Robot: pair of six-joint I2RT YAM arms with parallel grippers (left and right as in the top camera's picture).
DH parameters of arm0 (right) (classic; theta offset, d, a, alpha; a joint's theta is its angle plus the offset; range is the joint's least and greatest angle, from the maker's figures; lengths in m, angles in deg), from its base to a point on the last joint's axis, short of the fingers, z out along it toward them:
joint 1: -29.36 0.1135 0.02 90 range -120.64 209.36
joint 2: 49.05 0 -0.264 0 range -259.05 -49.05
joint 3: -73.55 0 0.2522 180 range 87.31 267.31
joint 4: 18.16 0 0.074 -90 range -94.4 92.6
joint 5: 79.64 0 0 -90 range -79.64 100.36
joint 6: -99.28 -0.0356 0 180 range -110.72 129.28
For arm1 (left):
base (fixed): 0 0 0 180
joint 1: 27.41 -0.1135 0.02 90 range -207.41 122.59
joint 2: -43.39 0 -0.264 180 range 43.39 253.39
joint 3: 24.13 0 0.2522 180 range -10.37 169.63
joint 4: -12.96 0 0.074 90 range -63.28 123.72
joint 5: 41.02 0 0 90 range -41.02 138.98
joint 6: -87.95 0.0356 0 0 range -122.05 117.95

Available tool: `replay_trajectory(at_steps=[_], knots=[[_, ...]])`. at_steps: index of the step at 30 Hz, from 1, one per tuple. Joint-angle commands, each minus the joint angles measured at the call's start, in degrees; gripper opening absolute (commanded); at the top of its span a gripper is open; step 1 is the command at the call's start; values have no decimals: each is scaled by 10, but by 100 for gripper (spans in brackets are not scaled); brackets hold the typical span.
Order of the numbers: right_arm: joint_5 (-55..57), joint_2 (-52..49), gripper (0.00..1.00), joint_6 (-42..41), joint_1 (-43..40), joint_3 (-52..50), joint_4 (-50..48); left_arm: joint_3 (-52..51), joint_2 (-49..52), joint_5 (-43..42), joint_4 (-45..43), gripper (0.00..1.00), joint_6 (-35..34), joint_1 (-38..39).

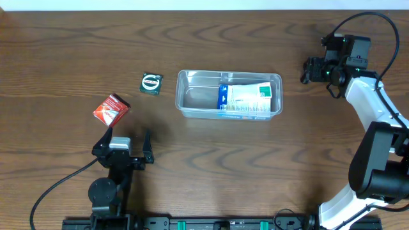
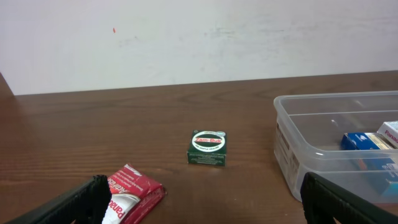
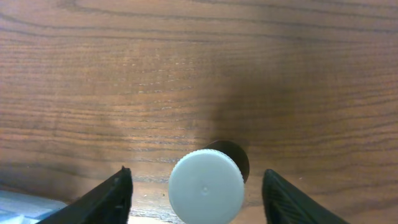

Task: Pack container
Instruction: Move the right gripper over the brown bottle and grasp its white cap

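Note:
The clear plastic container (image 1: 185,96) sits mid-table and holds a white and blue box (image 1: 246,97) in its right half. It also shows in the left wrist view (image 2: 292,146). A green square box (image 1: 151,84) (image 2: 207,148) and a red packet (image 1: 111,109) (image 2: 134,196) lie to its left. My left gripper (image 1: 124,142) (image 2: 202,199) is open and empty, near the red packet. My right gripper (image 1: 308,70) (image 3: 196,175) is open above an upright bottle with a white cap (image 3: 206,186). Its fingers stand either side of the cap, apart from it.
The table is dark wood. A white wall rises behind the table's far edge in the left wrist view. The right arm's white links (image 1: 374,102) reach along the right edge. A black rail (image 1: 204,223) runs along the front edge.

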Motion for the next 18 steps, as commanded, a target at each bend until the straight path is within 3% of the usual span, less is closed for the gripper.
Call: replay_trajectory(at_steps=[1, 11, 18], knots=[[1, 2, 59, 16, -4, 2, -4, -10, -2, -9, 19, 98, -1, -2], [2, 2, 40, 43, -4, 2, -3, -10, -2, -9, 19, 98, -1, -2], [1, 2, 35, 76, -4, 2, -3, -10, -2, -9, 19, 98, -1, -2]])
